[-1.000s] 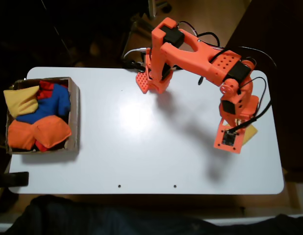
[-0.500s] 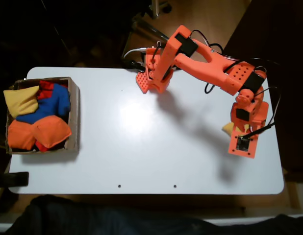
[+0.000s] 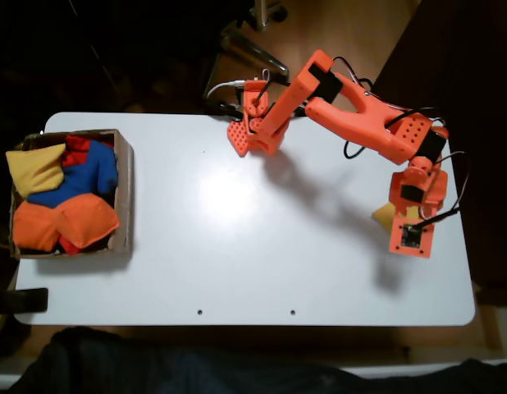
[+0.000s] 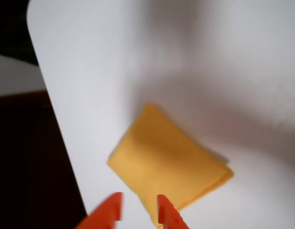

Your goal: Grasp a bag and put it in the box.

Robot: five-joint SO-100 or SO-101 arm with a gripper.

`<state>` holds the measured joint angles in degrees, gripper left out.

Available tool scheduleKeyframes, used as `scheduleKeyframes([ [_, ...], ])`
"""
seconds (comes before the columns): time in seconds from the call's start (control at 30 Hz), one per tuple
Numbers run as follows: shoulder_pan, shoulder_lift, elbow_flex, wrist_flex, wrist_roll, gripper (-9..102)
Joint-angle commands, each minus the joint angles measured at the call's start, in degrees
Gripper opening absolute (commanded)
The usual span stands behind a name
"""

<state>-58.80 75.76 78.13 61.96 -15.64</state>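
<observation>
My jaws [image 4: 138,210] hang just above the bag [image 4: 169,167], tips only narrowly parted and gripping nothing. The bag lies flat near the table [image 3: 237,246] edge — far from the box [image 3: 122,189]. With so slim a gap I'd likely push it off instead of pinching. No readable writing anywhere.

From the fixed view I see my arm [image 3: 352,107] reaching out from its base to the right and bending down at the wrist. The gripper [image 3: 411,238] points down toward the table. In the wrist view the gripper [image 4: 138,206] enters from the bottom edge, its two orange fingers [image 4: 167,212] standing a little apart and holding nothing.
</observation>
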Motion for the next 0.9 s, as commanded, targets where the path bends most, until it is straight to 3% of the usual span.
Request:
scheduleKeyframes([
  [0.0, -1.49, 0.00, -2.72, 0.97, 1.05, 27],
  [0.27, -2.72, -3.43, -2.55, 2.64, 5.63, 50],
  [0.43, -2.72, -5.27, -2.55, 2.90, 7.38, 58],
  [0.87, -2.90, -10.37, -3.60, 2.90, 8.44, 65],
])
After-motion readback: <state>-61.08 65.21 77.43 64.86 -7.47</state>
